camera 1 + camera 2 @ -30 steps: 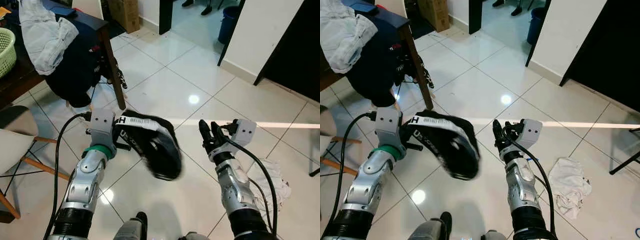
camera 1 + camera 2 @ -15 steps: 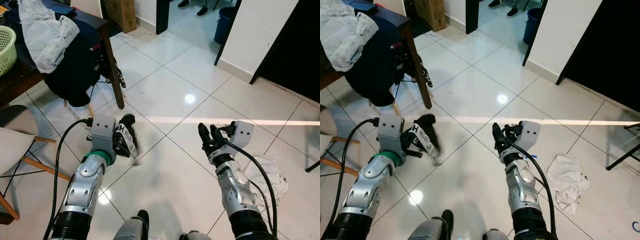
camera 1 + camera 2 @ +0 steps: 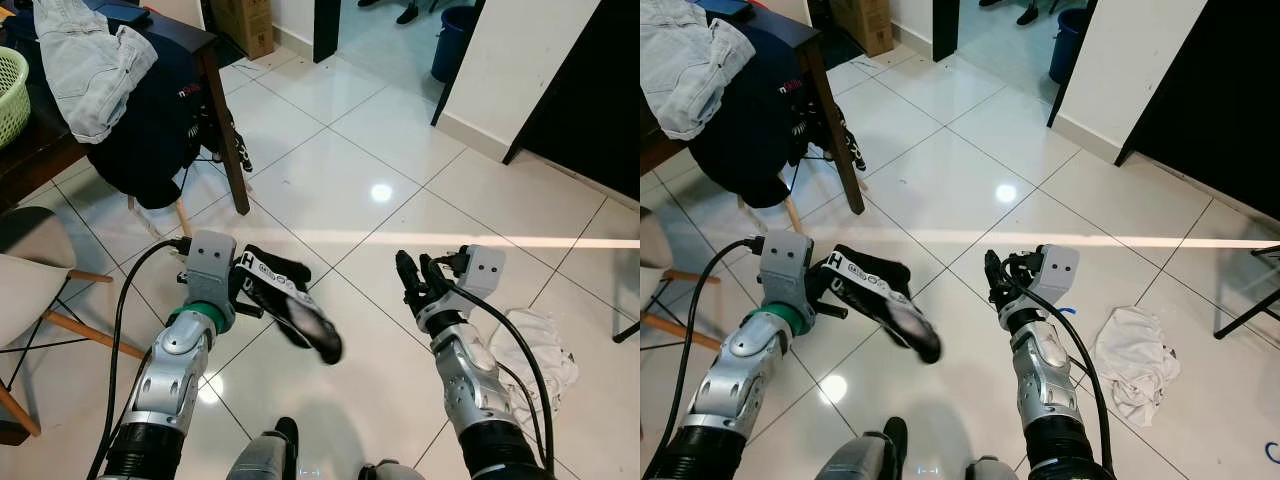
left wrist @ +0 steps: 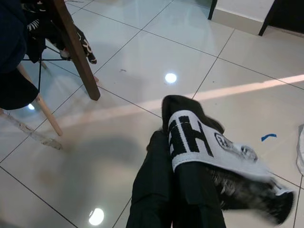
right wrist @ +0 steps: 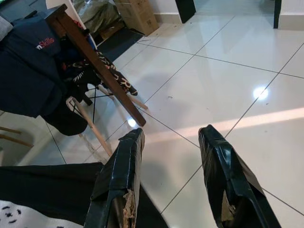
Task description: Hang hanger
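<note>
Left claw [image 3: 243, 283], lower left of frame, clenched on a black-and-white garment [image 3: 290, 305] dangling over the tiled floor [image 3: 340, 170]. Right claw [image 3: 417, 274], lower right, spread apart, grasping nothing.

A soft black-and-white knitted cloth [image 3: 285, 297] was seen above the glossy, smooth tiled floor [image 3: 340, 170]. Beside it, a dark wooden table leg [image 3: 224, 130] and matt denim cloth [image 3: 90, 60] were seen.

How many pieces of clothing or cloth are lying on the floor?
1: a white cloth on the tiles beside the right arm. Others may lie out of frame.
</note>
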`<state>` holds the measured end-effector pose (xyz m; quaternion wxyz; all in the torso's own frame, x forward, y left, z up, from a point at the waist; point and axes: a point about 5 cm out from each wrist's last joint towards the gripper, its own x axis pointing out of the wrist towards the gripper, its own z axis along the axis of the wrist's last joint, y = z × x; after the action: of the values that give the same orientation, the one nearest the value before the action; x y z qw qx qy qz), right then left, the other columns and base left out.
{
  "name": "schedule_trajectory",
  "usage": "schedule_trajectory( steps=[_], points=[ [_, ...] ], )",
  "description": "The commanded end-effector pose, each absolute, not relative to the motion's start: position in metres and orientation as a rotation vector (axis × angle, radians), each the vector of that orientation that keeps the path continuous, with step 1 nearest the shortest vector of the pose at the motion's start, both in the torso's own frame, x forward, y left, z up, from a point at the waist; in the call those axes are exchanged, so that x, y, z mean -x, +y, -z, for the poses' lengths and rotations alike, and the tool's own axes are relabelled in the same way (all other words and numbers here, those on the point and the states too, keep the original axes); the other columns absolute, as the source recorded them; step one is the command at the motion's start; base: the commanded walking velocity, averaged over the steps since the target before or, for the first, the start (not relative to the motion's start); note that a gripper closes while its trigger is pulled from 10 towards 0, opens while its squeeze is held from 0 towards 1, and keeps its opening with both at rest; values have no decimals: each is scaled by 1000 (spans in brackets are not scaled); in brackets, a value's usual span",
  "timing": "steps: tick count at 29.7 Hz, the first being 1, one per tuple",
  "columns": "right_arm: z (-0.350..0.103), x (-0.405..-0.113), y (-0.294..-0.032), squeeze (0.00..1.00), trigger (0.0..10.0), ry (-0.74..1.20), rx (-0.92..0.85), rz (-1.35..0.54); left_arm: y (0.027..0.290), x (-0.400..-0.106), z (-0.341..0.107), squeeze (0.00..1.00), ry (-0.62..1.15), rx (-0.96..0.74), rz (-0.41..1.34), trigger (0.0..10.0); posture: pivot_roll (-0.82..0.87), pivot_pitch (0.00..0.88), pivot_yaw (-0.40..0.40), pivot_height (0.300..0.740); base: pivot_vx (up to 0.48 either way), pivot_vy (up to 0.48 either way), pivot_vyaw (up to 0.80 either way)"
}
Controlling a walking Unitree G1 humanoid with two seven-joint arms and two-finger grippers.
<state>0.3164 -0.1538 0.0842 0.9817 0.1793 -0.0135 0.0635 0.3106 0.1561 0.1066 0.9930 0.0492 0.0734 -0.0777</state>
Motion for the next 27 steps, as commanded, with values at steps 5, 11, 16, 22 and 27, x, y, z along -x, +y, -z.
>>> schedule_trajectory(
  steps=[5,11,16,22,27],
  points=[
    [-73,-311,-155,0,10000,18,-372,-111,160,-306,-94,0,202,-111,138,10000,92,100,89,740,0,0,0],
    [-73,-310,-156,0,10000,21,-370,-110,164,-305,-91,0,228,-103,122,10000,91,107,88,740,0,-320,0],
    [-72,-309,-156,0,10000,22,-368,-111,164,-304,-89,0,247,-78,116,10000,91,110,86,740,0,0,0],
    [-72,-309,-157,0,10000,23,-367,-113,163,-304,-88,0,249,-76,123,10000,90,111,84,740,0,0,0],
    [-73,-309,-157,0,10000,23,-368,-115,162,-303,-88,0,249,-80,126,10000,89,113,82,740,0,0,0]
  ],
)
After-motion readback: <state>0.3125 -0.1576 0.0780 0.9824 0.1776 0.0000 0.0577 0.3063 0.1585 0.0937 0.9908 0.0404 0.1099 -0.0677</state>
